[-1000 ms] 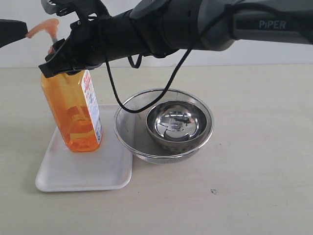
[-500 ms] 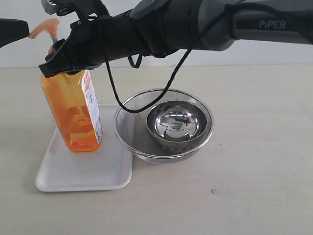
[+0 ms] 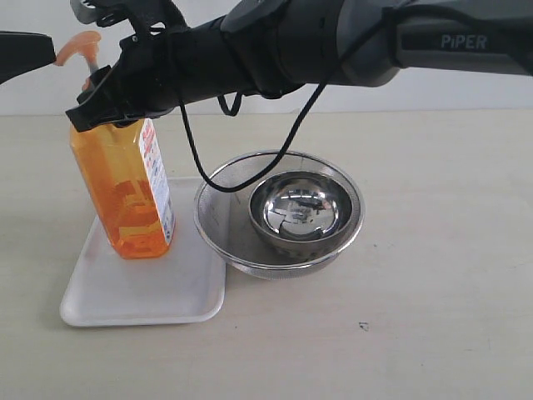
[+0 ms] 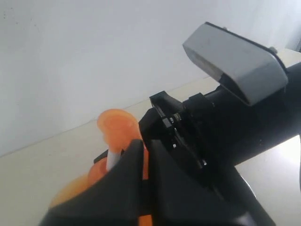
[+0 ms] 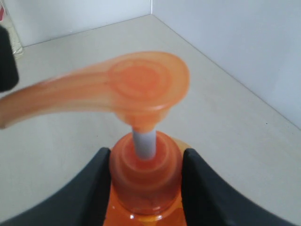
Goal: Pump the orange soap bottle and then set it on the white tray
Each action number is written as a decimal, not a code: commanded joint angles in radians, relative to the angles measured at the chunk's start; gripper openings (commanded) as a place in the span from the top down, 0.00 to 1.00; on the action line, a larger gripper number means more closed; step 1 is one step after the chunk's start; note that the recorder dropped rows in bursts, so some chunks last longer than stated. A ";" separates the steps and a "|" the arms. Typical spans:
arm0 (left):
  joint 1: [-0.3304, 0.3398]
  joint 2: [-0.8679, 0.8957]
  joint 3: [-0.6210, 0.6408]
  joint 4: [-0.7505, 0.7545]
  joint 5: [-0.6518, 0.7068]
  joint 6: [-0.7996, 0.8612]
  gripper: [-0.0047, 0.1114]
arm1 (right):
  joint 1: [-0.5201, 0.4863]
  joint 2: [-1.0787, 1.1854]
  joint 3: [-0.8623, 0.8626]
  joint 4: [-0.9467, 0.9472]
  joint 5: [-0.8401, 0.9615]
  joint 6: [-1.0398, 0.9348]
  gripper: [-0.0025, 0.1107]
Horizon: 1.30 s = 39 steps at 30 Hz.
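Note:
The orange soap bottle (image 3: 125, 200) stands on the white tray (image 3: 158, 292), leaning slightly, with its base near the tray's back left. My right gripper (image 3: 100, 104) reaches across from the right and is shut on the bottle's neck collar (image 5: 146, 174), one black finger on each side. The orange pump head (image 5: 141, 82) is up on its white stem (image 5: 143, 143). My left gripper (image 3: 46, 46) comes in from the far left with its tip at the pump spout. Its fingers (image 4: 129, 160) lie together with nothing between them, just beside the pump head (image 4: 117, 125).
A wire-mesh strainer bowl (image 3: 216, 225) touches the tray's right side, with a steel bowl (image 3: 300, 208) inside it. A black cable (image 3: 196, 158) loops down from the right arm above the strainer. A pale wall runs along the back of the table.
The left gripper has edged right, and its tip is still at the end of the pump spout. The bottle and the right gripper have not moved.

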 commanded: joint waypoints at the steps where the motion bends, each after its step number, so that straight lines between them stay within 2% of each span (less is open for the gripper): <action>1: -0.002 -0.010 -0.004 0.004 0.014 -0.011 0.92 | 0.001 -0.002 -0.005 0.010 -0.003 0.006 0.98; 13: -0.002 -0.010 -0.004 0.000 0.085 -0.003 0.92 | 0.001 -0.002 -0.005 0.010 0.002 0.013 0.98; 28: -0.002 -0.010 -0.004 0.000 0.016 -0.003 0.92 | 0.001 -0.002 -0.005 0.010 0.002 0.013 0.98; 32: -0.002 -0.010 -0.004 0.000 0.023 -0.003 0.92 | 0.001 -0.002 -0.005 0.010 0.002 0.013 0.98; 36: -0.002 -0.010 -0.004 0.000 0.087 -0.007 0.92 | 0.001 -0.002 -0.005 0.010 0.006 0.013 0.98; 39: -0.012 -0.010 -0.004 -0.006 0.069 -0.007 0.92 | 0.001 -0.002 -0.005 0.010 0.003 0.013 0.98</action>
